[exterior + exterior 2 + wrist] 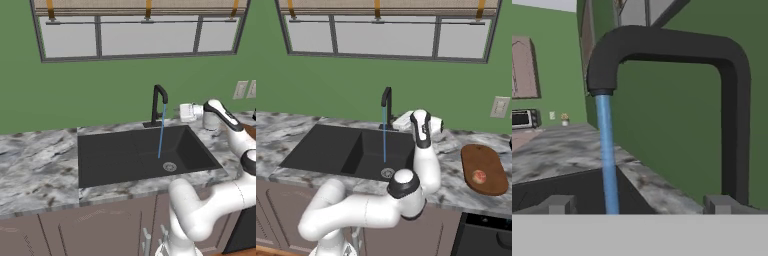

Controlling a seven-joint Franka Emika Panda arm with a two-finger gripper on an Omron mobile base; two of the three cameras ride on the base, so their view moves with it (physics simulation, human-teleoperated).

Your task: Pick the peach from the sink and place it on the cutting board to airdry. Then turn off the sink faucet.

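Peach (479, 175) sits on the cutting board (491, 155), so step one looks done. Now on the faucet step: water runs from the sink faucet (159, 102) into the sink (115, 155). Gripper (183, 112) open, empty, just beside the faucet; next it must reach the faucet and shut off flow.

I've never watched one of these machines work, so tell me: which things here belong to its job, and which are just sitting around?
Part of the job:
- peach, already lying on the cutting board
- sink
- sink faucet, water running
- gripper, beside the faucet

Just there:
- window
- wall outlet
- marble counter
- cabinet doors
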